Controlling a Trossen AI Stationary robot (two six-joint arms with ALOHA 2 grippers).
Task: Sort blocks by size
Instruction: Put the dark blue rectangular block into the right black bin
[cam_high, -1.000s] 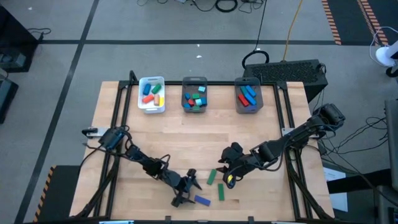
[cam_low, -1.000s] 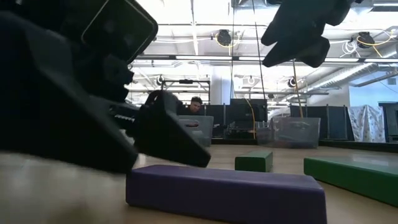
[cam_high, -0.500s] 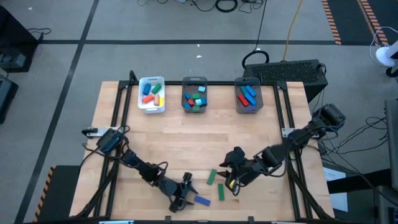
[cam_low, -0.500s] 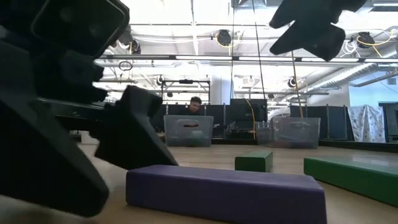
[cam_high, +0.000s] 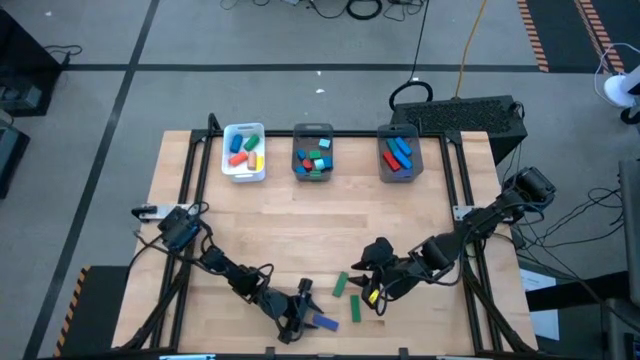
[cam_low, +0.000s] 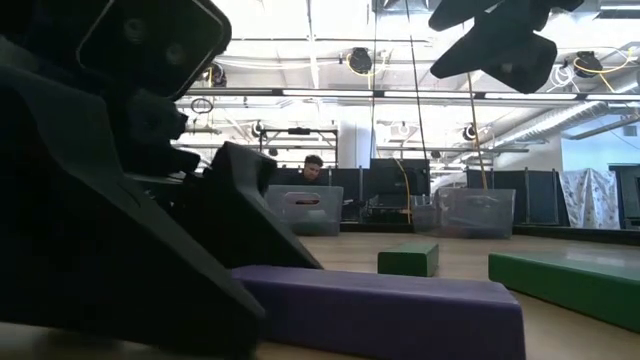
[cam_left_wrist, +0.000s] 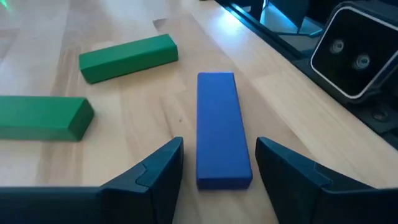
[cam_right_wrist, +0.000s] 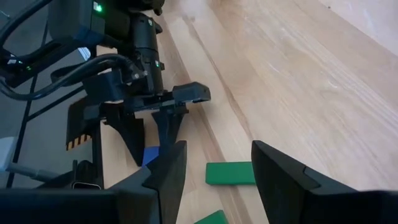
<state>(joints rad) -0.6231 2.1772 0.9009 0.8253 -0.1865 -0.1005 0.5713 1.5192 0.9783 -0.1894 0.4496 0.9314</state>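
A long blue block (cam_left_wrist: 224, 130) lies flat on the wooden table near its near edge (cam_high: 324, 323). My left gripper (cam_left_wrist: 219, 146) is low over the table, open, with one finger on each side of the block's closer end and a narrow gap on both sides. Two green blocks (cam_left_wrist: 127, 57) (cam_left_wrist: 40, 118) lie flat just beyond it. My right gripper (cam_high: 370, 290) hangs open above the green blocks, with nothing between its fingers (cam_right_wrist: 214, 155).
A white tray (cam_high: 244, 168) and two grey bins (cam_high: 313, 170) (cam_high: 398, 172) with sorted blocks stand in a row at the far edge. The table's near edge with the low camera (cam_left_wrist: 354, 56) is close beside the blue block. The middle of the table is bare wood.
My left gripper has gone toward the table's near edge and sunk a little, and its fingers now stand on either side of the blue block's end. My right arm has shifted slightly toward the near edge. The blocks have not moved.
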